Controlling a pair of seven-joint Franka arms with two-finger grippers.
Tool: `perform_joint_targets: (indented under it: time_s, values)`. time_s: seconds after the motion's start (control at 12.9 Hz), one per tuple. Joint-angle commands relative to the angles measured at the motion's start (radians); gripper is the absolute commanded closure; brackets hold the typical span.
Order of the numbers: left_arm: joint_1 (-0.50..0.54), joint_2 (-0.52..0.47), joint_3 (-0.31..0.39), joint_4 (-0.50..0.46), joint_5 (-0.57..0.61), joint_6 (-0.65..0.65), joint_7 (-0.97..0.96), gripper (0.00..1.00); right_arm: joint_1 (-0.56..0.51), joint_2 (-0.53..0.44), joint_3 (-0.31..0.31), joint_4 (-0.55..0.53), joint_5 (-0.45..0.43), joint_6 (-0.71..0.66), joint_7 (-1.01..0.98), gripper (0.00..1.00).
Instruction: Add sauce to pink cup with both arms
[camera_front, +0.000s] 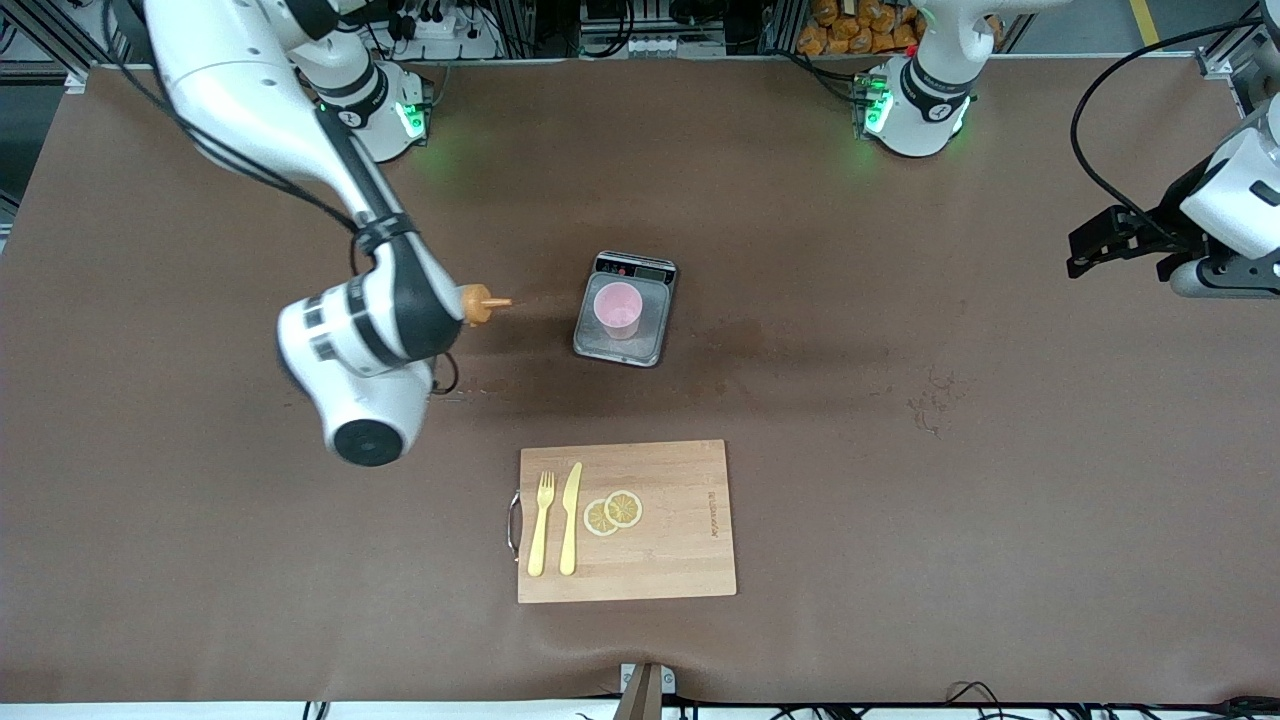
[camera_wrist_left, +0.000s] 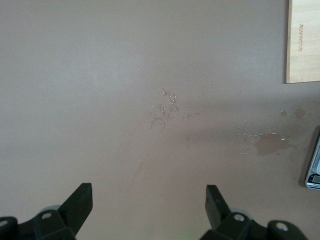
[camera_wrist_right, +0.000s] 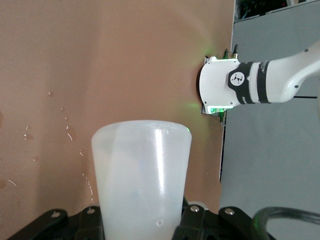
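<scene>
The right gripper (camera_wrist_right: 142, 220) clamps the sauce (camera_wrist_right: 142, 170) between its 2 fingers, bottle level above the table, nozzle (camera_front: 485, 303) toward the pink cup (camera_front: 618, 308) on the scale (camera_front: 627, 345). The left gripper (camera_wrist_left: 150, 210) waits, fingers wide, over bare table.

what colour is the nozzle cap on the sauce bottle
Orange. The nozzle cap of the sauce bottle shows best in the front view.

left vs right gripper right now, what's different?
The left gripper is open and empty; the right gripper is shut on the sauce bottle.
The left gripper waits over bare table at the left arm's end; the right gripper holds the bottle tipped sideways, its orange nozzle pointing toward the pink cup on the scale.
Both are black two-finger grippers.
</scene>
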Motion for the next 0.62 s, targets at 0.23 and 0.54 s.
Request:
perform_joint_targets:
  time_s: [0.23, 0.54]
  values:
    - [0.000, -0.016, -0.009, -0.010, -0.006, 0.003, -0.012, 0.00, -0.099, -0.033, 0.013, -0.011, 0.084, -0.026, -0.157, 0.64]
    - [-0.003, -0.008, -0.011, -0.006, 0.012, 0.023, -0.010, 0.00, -0.210, -0.039, 0.013, -0.019, 0.142, -0.074, -0.368, 0.63]
